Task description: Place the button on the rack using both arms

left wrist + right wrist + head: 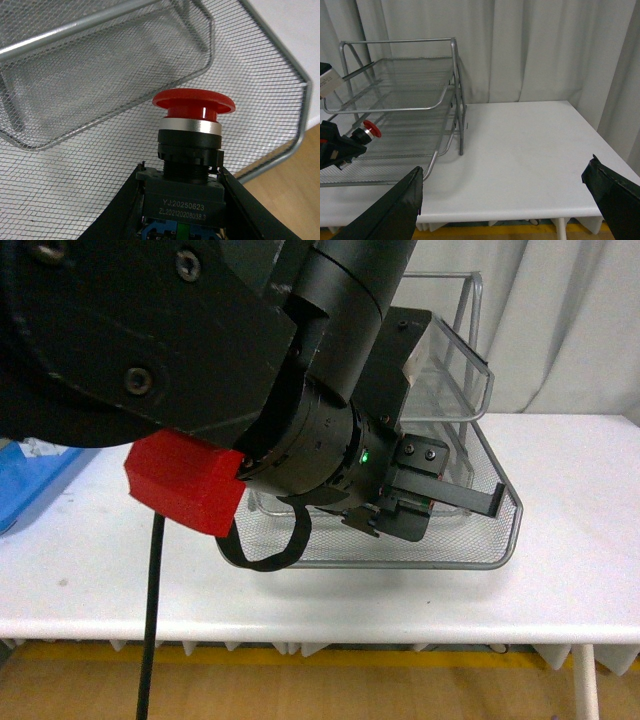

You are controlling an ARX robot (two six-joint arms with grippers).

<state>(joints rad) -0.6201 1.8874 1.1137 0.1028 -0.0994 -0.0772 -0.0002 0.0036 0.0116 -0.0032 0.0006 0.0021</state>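
Lab-like test setup: white table [530, 150], pale curtain backdrop [545, 50], wire rack [405, 80].

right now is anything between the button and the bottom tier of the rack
Nothing visible does. The left gripper holds the button over bare mesh on the bottom tier of the rack.

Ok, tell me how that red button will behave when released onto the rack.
The button looks rigid: hard plastic, metal collar. Its wide cap over a narrower body probably makes it top-heavy, so it may tip on the mesh rack. On its side, the round cap could let it roll.
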